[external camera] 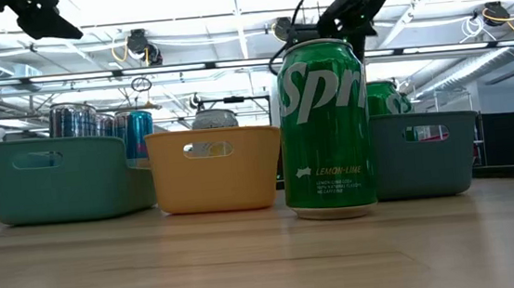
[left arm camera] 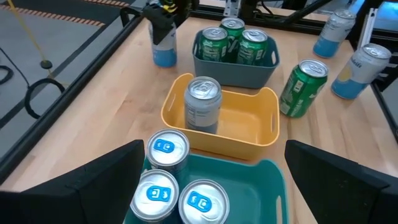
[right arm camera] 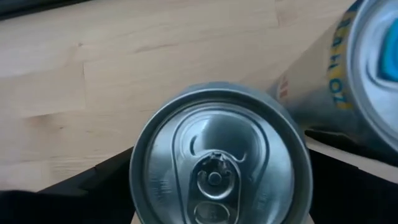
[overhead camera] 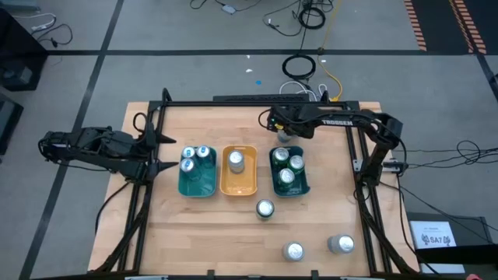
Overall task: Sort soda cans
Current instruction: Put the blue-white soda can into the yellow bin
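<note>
A light-blue and silver soda can (left arm camera: 165,50) stands near the table's far edge, beyond the dark-green tray (overhead camera: 305,187). My right gripper (right arm camera: 217,186) is over it from above, closing on it; its silver top (right arm camera: 214,155) fills the gap. A second can (right arm camera: 373,68) with a blue top shows close beside it. My left gripper (left arm camera: 214,155) hangs open above the table's left side, next to the teal tray (overhead camera: 198,187). Three blue-topped cans (left arm camera: 168,186) stand in the teal tray, one silver can (left arm camera: 202,102) in the yellow tray, three green cans (left arm camera: 235,40) in the dark-green tray. My right gripper is closing around the can's upper part, just below the silver rim (right arm camera: 143,155), between the two fingers (right arm camera: 93,186). The fingers come from above, pointing down. The can is upright, and its base (left arm camera: 165,62) seems to rest on the table.
A green can (overhead camera: 264,208) stands alone on the table, near side of the yellow tray (overhead camera: 239,187). Two more cans (overhead camera: 294,250) (overhead camera: 341,244) stand by the near right edge. A black frame (overhead camera: 257,103) runs along the far edge. Bare wood lies at the near left.
</note>
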Motion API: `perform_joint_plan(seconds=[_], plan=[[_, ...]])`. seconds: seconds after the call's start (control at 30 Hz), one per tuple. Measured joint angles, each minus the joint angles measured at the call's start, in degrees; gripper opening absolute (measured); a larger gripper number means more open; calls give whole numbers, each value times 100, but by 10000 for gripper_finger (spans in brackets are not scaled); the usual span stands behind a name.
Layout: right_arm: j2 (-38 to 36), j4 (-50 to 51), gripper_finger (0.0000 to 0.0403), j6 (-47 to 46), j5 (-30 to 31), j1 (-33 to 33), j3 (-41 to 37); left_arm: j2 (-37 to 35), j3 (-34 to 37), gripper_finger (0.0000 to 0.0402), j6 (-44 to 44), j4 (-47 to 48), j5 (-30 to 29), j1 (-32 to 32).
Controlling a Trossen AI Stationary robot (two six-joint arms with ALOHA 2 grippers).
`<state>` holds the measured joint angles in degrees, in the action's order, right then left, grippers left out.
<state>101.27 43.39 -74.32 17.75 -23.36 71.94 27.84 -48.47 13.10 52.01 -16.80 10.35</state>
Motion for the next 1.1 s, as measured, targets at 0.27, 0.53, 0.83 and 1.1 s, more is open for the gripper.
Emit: perform_joint_plan(seconds=[0.27, 0.53, 0.83, 1.1], plan=[[-35, 20, 283, 124, 146, 139, 0, 0, 0, 396, 11, 0, 26, 0], [-541, -57, 291, 212, 384, 703, 0, 0, 0, 396, 162, -87, 31, 0], [-1749, -677, 294, 980, 712, 1530, 2, 0, 0, 396, 285, -264, 31, 0], [-1994, -1468, 294, 2188, -173, 2123, 11, 0, 0, 396, 465, -262, 32, 0]])
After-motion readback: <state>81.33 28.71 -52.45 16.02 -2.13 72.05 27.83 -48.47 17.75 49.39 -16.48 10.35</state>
